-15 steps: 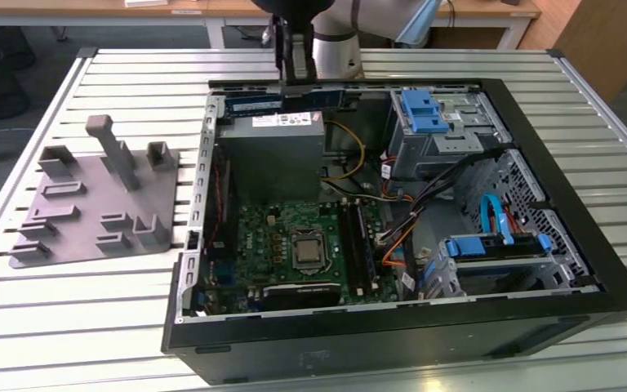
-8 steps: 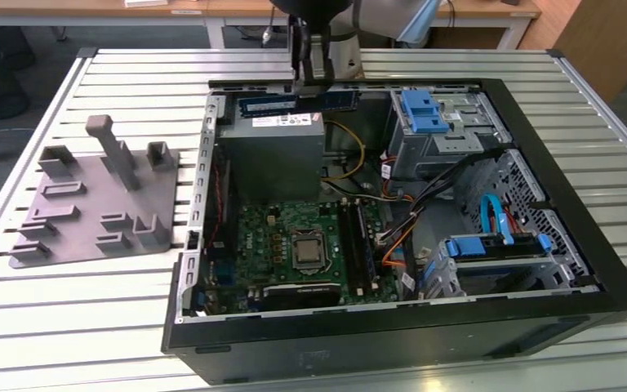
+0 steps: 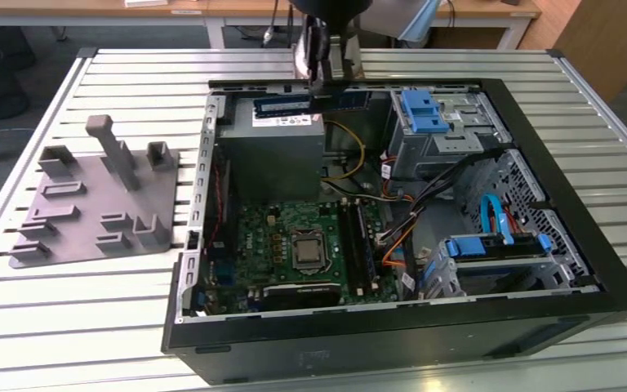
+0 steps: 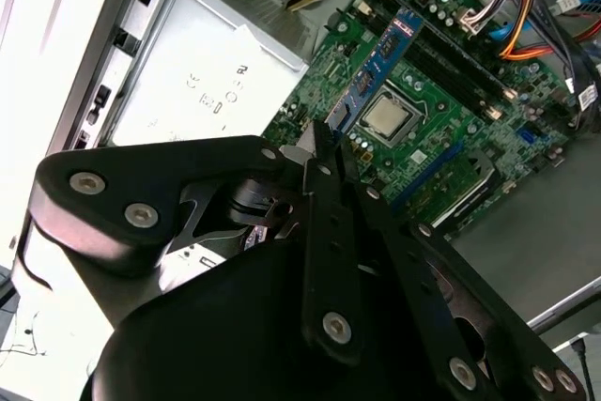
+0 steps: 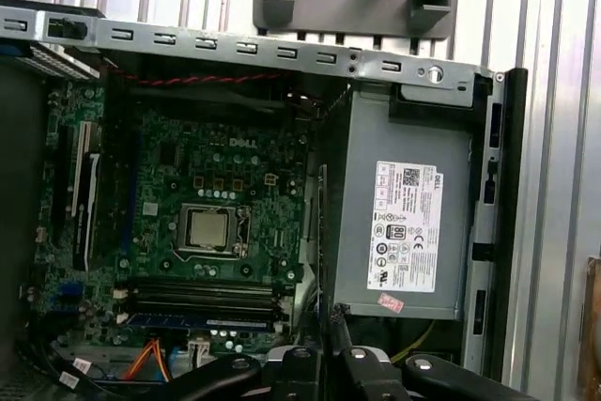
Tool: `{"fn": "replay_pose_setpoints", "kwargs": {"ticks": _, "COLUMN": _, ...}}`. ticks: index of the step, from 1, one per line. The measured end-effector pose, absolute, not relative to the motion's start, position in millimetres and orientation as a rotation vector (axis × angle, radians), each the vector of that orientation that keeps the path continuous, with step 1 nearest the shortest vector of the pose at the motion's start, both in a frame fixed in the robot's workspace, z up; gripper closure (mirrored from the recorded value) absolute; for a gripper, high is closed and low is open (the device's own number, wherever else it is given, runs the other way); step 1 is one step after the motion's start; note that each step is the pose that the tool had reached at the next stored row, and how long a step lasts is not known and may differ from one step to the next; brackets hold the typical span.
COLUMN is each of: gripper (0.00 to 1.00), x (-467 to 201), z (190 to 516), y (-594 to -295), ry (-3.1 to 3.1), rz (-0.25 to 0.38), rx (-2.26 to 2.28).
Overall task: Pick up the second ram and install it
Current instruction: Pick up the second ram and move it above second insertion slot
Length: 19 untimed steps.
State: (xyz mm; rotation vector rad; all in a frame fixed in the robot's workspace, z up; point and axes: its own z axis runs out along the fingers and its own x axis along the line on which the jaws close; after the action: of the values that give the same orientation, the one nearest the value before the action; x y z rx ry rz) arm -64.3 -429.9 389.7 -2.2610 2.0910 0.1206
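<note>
My gripper (image 3: 316,82) hangs over the far rim of the open computer case (image 3: 575,245) and is shut on the second ram (image 3: 311,103), a dark blue-black stick held level above the power supply. In the second wrist view the second ram (image 4: 376,68) juts out from between the black fingers (image 4: 324,161), over the motherboard. The first wrist view shows the second ram (image 5: 322,232) edge-on as a thin line running out from the gripper (image 5: 326,321). The black memory slots (image 3: 357,245) lie beside the processor, well below the stick.
A grey tray with upright posts (image 3: 95,196) stands on the slatted table at the exterior view's left. Inside the case are the grey power supply (image 3: 281,147), blue drive bays (image 3: 423,110) and bundles of cables (image 3: 423,204). A stick sits in one slot (image 5: 202,323).
</note>
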Motion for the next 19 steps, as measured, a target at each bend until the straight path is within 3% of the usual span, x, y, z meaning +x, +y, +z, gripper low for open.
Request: {"fn": "replay_pose_setpoints", "kwargs": {"ticks": 19, "gripper": 0.86, "x": -34.6, "z": 389.0, "y": -429.9, "ry": 2.091, "rz": 0.121, "rx": -2.261}}
